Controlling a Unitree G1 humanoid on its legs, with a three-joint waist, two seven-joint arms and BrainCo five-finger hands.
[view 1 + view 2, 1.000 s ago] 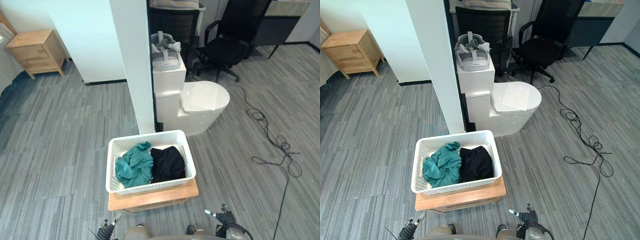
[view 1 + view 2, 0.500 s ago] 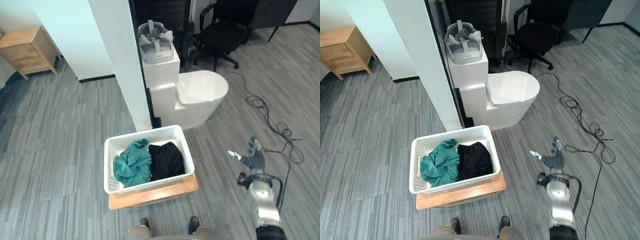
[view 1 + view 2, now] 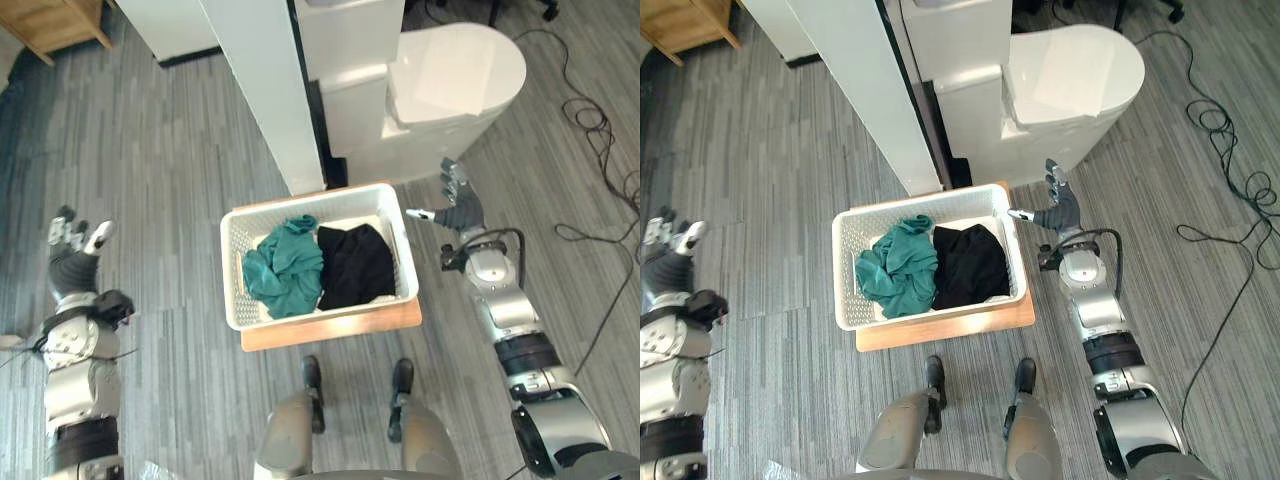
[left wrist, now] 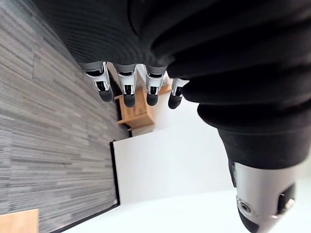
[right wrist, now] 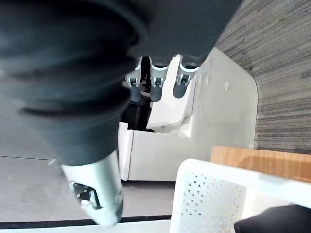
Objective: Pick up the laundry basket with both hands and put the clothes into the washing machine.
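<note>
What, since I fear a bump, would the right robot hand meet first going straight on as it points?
Probably the white toilet; the right robot hand points at its bowl, depth unclear.

- Grey plank floor (image 3: 170,190) spreads under the fingers of the left hand (image 3: 70,262) and the right hand (image 3: 462,212).
- A white toilet (image 3: 455,85), lid closed, stands just beyond the right fingers.
- A white wall end (image 3: 262,90) rises beside it, between both sets of fingers and further off.
- A light wooden cabinet (image 3: 52,18) stands well beyond the left fingers.
- A low wooden worktop (image 3: 335,326) sits near the right fingers, inward of them.
</note>
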